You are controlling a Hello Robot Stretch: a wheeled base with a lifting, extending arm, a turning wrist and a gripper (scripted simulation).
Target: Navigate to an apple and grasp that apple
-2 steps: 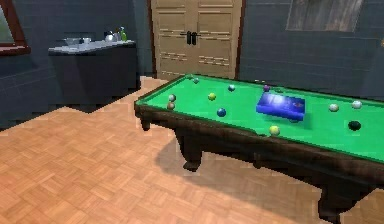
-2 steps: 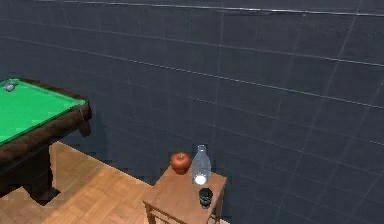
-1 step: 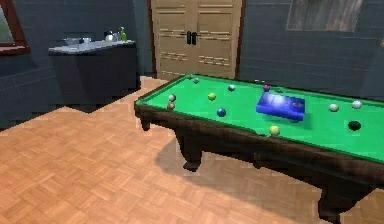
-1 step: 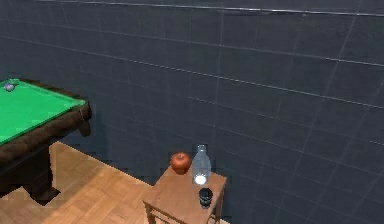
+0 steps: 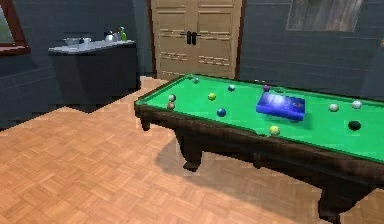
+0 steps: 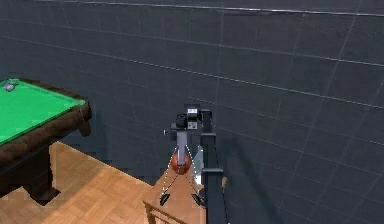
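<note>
Starting at the lower middle of the arm side view, found the gripper point(image 6: 180, 172) at the far end of the dark arm point(image 6: 213, 185) rising from the bottom edge. Could not tell how its fingers stood. Made out a small reddish-brown round thing point(image 6: 180, 158), apple-like in colour and shape, right at the gripper's far end, with a light wooden furniture top point(image 6: 158, 193) just below it in the frame. Could not tell whether held or resting there, nor whether touched.

Behind these, saw a dark tiled wall point(image 6: 280, 80) across the upper frame. At the left edge, noted one corner of a pool table point(image 6: 45, 112), green felt inside a dark wooden rail, with a pale ball point(image 6: 10, 87) at the far left. Saw it standing on parquet floor point(image 6: 100, 182), well apart from the gripper.

Turning to the forward view, saw a pool table point(image 5: 230, 150) stretching from the centre to the right edge. Spotted balls scattered over the felt, among them a yellow-green ball point(image 5: 274, 130) just below a blue box point(image 5: 282, 105) lying flat right of centre, and a white ball point(image 5: 356, 104) near the right edge. Found double wooden doors point(image 5: 195, 38) at the upper middle. Found a dark counter point(image 5: 95, 72) with small items on top at the upper left.
</note>
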